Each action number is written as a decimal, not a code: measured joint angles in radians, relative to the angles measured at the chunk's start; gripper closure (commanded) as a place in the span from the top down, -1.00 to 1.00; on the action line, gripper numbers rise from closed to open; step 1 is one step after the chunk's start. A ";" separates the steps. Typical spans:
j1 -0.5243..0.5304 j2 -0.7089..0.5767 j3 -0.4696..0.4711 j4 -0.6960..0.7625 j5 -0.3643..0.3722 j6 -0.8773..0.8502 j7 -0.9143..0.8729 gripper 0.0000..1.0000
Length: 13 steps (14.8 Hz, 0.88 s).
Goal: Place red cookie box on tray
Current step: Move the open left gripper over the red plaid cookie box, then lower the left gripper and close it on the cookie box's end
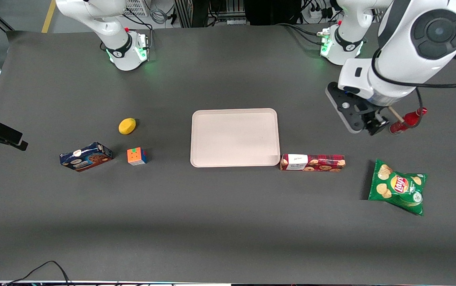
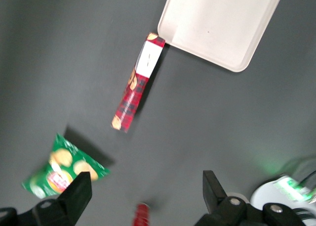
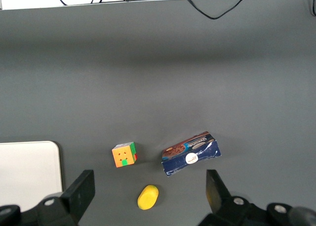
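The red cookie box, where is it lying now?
The red cookie box lies flat on the table beside the tray, its label end at the tray's corner; the open gripper hangs above the table, apart from it.

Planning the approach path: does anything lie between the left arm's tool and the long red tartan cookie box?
Nothing: in the front view only bare dark table separates the open tool from the long red tartan cookie box. The wrist view agrees.

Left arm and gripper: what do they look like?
The left arm has glossy white shells, a dark grey round joint cap and a black cable along it. Its base glows green. The gripper, above the table near a red bottle, is black with open black fingers.
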 measured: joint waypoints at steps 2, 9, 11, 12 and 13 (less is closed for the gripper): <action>-0.001 0.004 -0.004 -0.046 0.000 0.079 0.092 1.00; -0.002 0.008 -0.011 -0.229 0.000 0.279 0.183 1.00; -0.002 0.011 -0.010 -0.301 0.000 0.367 0.200 1.00; -0.002 0.017 -0.010 -0.336 0.001 0.419 0.214 1.00; -0.002 0.025 -0.010 -0.367 0.002 0.473 0.231 1.00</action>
